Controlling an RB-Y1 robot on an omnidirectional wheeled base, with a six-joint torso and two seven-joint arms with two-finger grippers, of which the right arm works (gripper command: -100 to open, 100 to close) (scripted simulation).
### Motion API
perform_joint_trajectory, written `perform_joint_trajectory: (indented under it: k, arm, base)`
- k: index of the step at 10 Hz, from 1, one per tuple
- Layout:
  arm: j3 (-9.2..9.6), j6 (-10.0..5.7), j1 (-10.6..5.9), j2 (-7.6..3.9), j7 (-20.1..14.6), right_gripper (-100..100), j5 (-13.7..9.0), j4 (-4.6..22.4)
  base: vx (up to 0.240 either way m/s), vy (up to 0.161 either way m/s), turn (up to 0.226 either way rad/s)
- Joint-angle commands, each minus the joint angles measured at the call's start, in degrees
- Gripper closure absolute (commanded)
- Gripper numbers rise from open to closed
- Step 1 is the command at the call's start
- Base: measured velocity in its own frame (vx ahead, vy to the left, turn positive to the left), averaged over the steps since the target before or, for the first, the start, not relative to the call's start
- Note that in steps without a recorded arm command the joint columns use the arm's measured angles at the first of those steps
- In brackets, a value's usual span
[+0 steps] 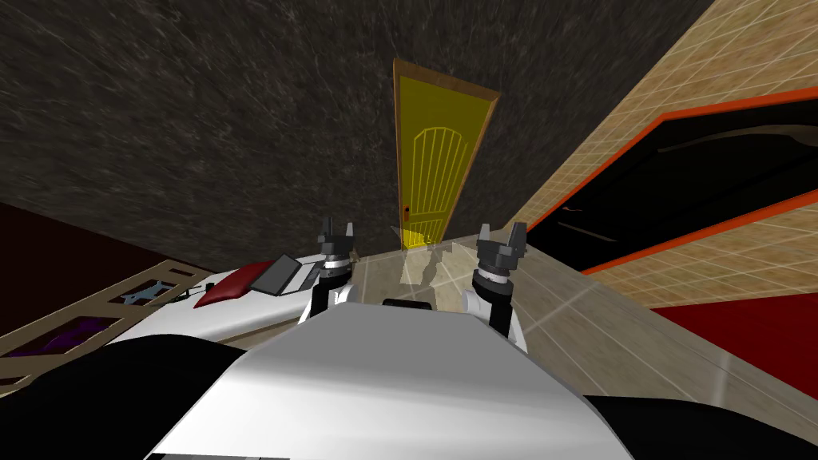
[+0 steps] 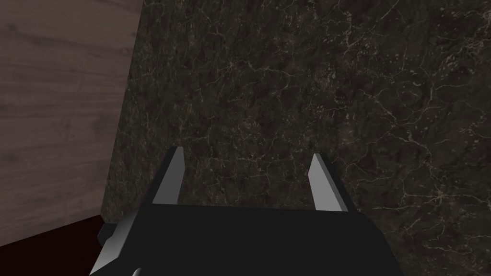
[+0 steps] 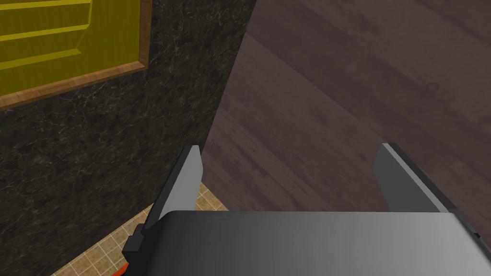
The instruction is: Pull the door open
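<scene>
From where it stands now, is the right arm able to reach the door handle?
Probably yes. The door handle lies a short way beyond the open right gripper, across the floor. Nothing blocks the way, so stretching the arm out should do.

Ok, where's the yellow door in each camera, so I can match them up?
Head view: the yellow door stands upper centre, set in the dark marbled wall.
Right wrist view: one corner of it, with its wooden frame, beyond the open right pincer, across that wall.
Left wrist view: wall and a brown wood-grain surface ahead of the open left pincer instead.
Shared landmark: the dark marbled wall.
</scene>
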Motion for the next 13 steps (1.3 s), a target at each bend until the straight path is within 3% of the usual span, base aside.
perform_joint_trajectory:
  k: [1,5,13]
  arm:
    - [0.45,0.24,-0.88,-0.55,1.3,-100,0.5,1.6]
    - [1.95,1.02,-3.79,-1.98,5.4,-100,2.3,6.8]
    - [4.6,2.4,-8.92,-3.74,12.8,-100,5.3,16.1]
  base:
    - [0.047,0.02,-0.037]
    - [0.109,0.024,-0.056]
    - [0.095,0.032,-0.048]
